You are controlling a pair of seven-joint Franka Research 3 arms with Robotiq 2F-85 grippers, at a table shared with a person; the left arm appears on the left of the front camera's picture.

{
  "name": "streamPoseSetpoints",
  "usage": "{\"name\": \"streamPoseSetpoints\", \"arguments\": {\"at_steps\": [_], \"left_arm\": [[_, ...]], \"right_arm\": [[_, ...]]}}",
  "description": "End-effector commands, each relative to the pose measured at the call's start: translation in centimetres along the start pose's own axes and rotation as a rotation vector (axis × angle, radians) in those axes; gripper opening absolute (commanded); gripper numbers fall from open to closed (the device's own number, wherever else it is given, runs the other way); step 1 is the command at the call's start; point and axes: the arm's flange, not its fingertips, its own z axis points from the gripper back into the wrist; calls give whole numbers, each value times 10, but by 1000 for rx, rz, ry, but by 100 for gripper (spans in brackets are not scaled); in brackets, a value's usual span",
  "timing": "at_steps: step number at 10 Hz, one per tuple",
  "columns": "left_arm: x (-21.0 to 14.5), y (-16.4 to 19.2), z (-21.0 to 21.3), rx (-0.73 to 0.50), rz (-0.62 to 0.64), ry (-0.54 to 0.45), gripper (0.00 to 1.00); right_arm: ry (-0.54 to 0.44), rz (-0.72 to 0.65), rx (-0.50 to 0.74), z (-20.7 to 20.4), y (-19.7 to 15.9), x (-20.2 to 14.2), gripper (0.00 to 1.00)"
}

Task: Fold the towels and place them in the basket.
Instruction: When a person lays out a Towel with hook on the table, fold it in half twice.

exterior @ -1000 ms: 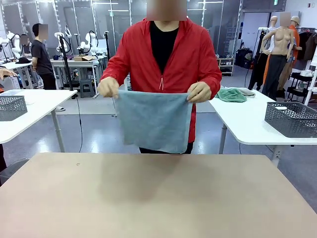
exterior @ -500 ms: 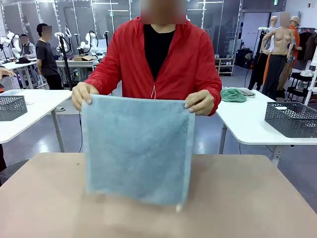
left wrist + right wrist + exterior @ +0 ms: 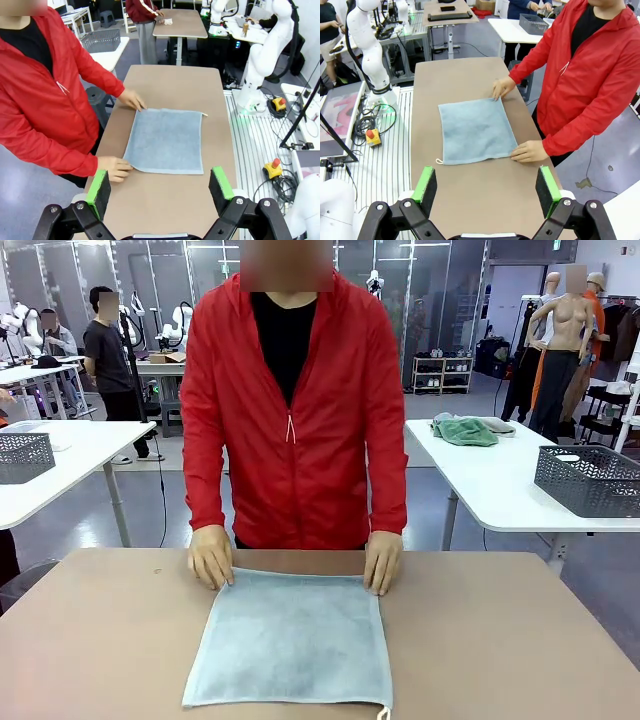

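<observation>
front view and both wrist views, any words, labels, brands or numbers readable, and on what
No text can be read in these views.
Light blue towel: plain, no label or print visible.
Person's red jacket: plain, no logo visible.
Small green sign near the ceiling, far back: too small to read.

front: faces person (image 3: 290, 420) across table (image 3: 100, 640) | wrists: high, opposite ends, share towel (image 3: 165, 140)

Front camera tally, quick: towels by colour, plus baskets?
Light blue towel: 1, flat on our table
Green towel: 1, right side table
Grey baskets: 2
Total: 4. Pale item beside the green towel: unclear.
</observation>
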Motion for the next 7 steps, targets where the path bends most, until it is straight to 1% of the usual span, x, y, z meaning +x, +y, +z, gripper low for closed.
{"name": "streamPoseSetpoints", "arguments": {"at_steps": [1, 7], "left_arm": [[0, 0, 0, -2, -2, -2, 100], [0, 0, 0, -2, -2, -2, 100]], "right_arm": [[-10, 4, 3, -1, 1, 2, 100], [-10, 4, 3, -1, 1, 2, 100]]}}
